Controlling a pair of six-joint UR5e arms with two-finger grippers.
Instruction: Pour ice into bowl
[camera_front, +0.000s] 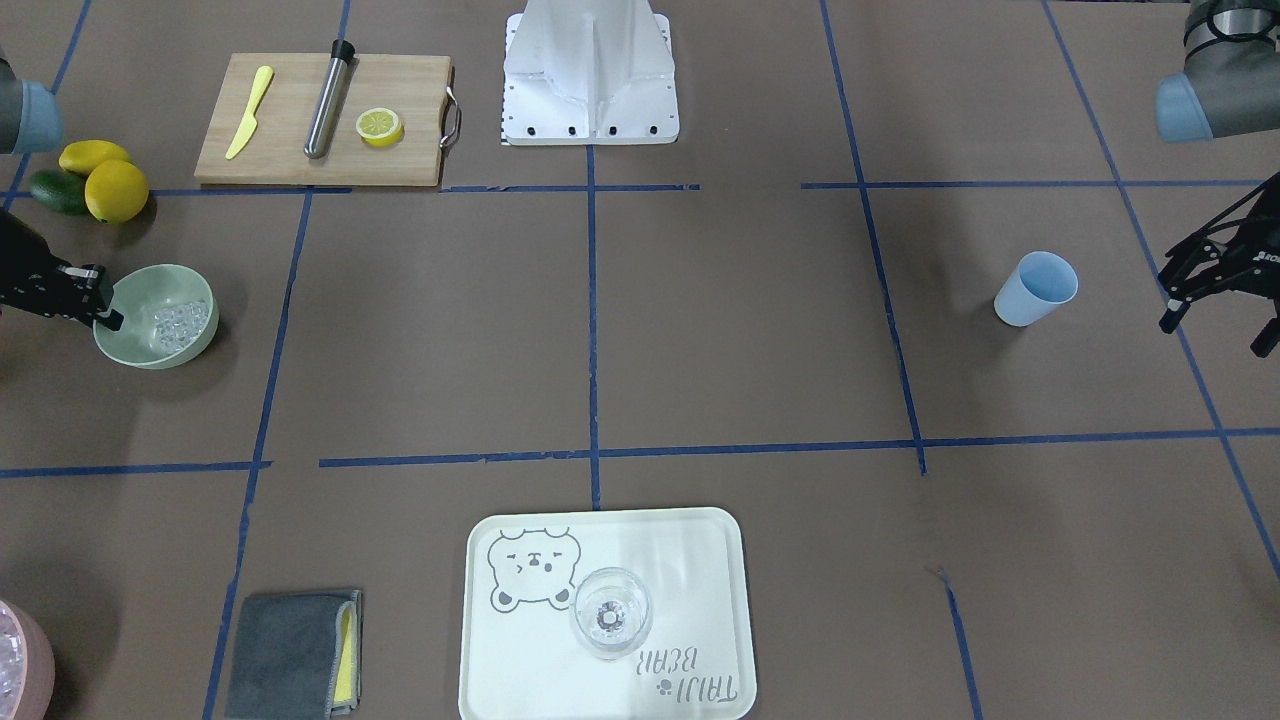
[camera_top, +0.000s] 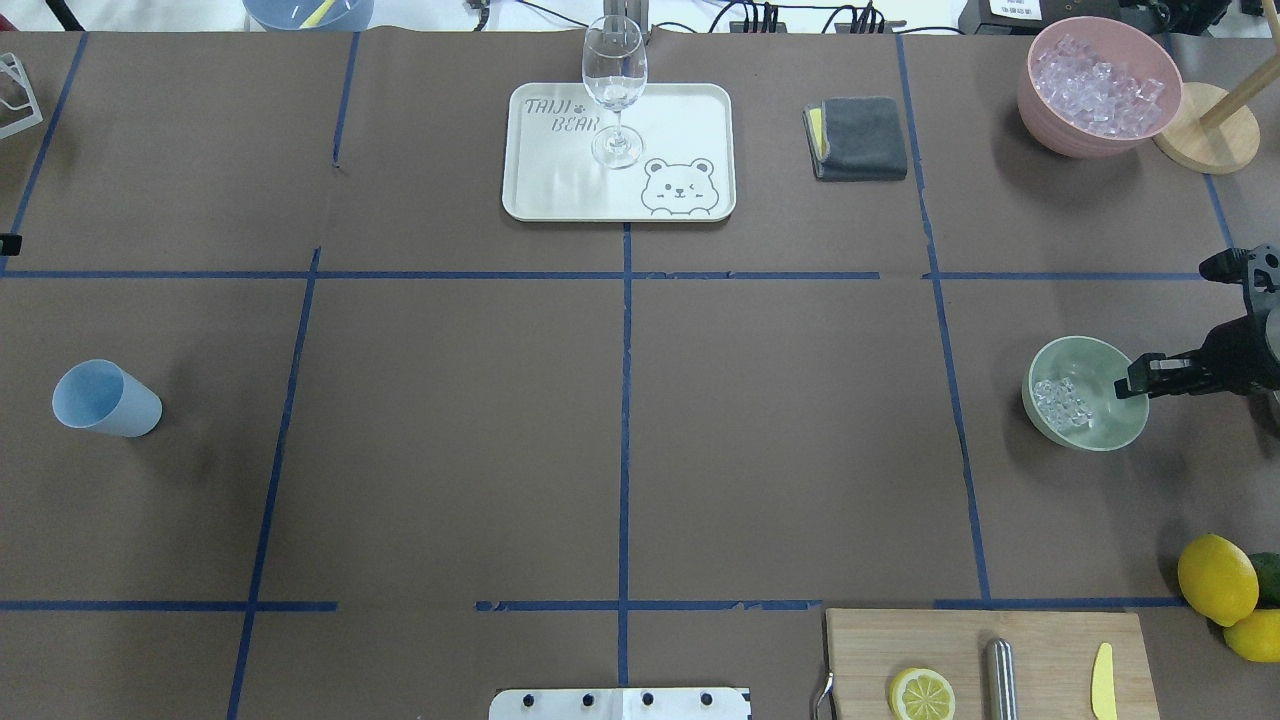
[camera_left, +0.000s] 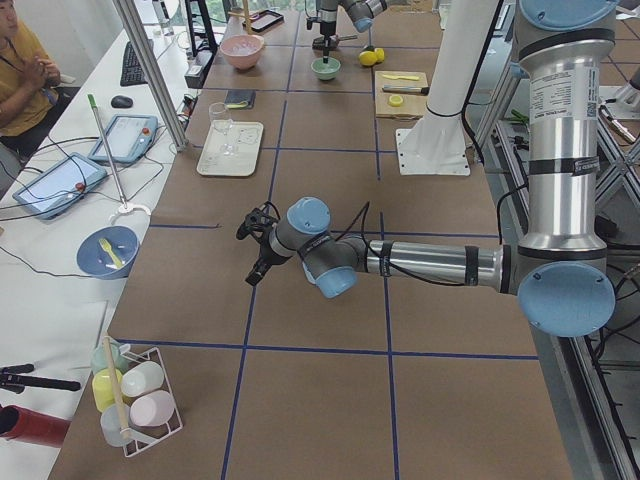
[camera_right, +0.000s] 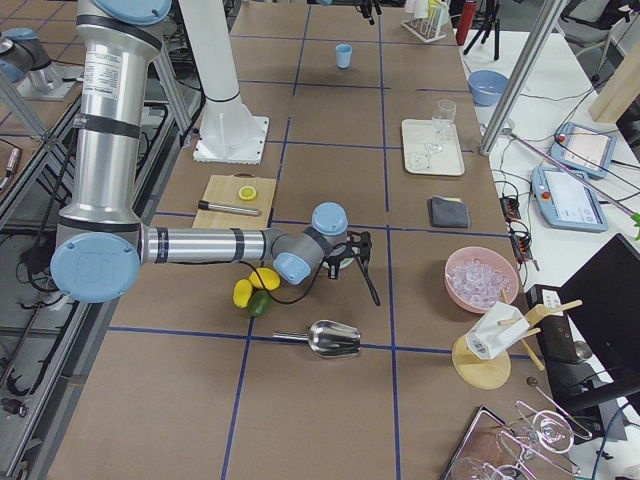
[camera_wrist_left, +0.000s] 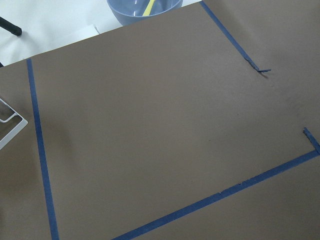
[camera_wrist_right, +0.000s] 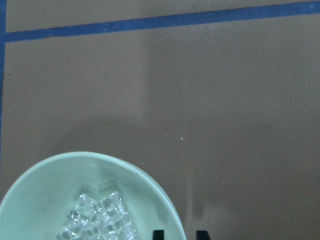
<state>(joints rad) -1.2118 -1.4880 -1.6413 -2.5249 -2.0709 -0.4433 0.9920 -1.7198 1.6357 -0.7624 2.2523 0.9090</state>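
So the ice (camera_top: 1062, 402) is already in the bowl (camera_top: 1090, 362), heaped on the side away from the right gripper (camera_top: 1132, 382); its fingers are opening around the rim, one inside, one outside. The left gripper (camera_front: 1215, 336) hangs well off, fingers apart, holding nothing. My worry: a grip that thin could slip or tip the bowl, scattering cubes over the table (camera_top: 620, 430).

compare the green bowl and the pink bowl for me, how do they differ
The green bowl is pale sage; the pink bowl looks larger. The green bowl holds a small cluster of ice; the pink bowl is heaped with cubes. The right gripper straddles the green bowl's rim; no gripper is at the pink bowl. Both are round and hold clear cubes.
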